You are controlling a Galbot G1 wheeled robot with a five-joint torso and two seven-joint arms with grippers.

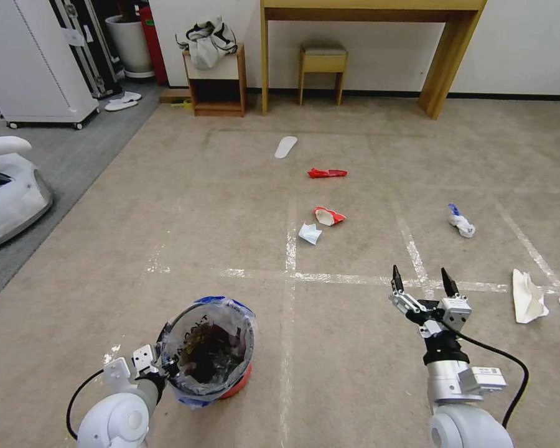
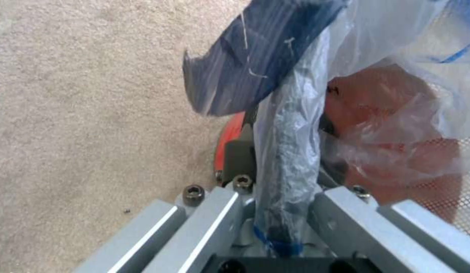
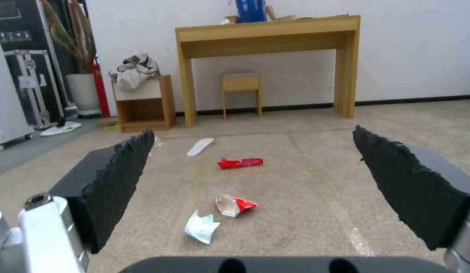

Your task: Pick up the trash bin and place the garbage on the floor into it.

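Your left claw (image 1: 162, 367), at the lower left of the head frame, is clenched on the near rim of the small round trash bin (image 1: 208, 348), a red-based bucket with a black rim lined by a clear plastic bag edged in blue; in the left wrist frame the bag-wrapped rim (image 2: 290, 151) runs straight between the two grey jaw plates, with the red bin wall just beyond. The bin stands tilted on the beige short-pile carpet floor (image 1: 168, 218), just left of a worn whitish tape line. Your right claw (image 1: 423, 281), at the lower right of the head frame, is released, its two black fingers (image 3: 113, 182) spread wide and holding nothing, poised over the tape crossing. Past it, toward the centre of the frame, the garbage lies scattered: a crumpled white paper scrap (image 1: 310, 233), a torn red-and-white carton (image 1: 328, 216) just beside it, and a flattened red wrapper (image 1: 327, 173) farther up. To the right lie a small blue-and-white crumpled piece (image 1: 462, 222) and a larger white paper sheet (image 1: 527, 297). A wooden desk (image 1: 442, 37) stands against the wall at the top.
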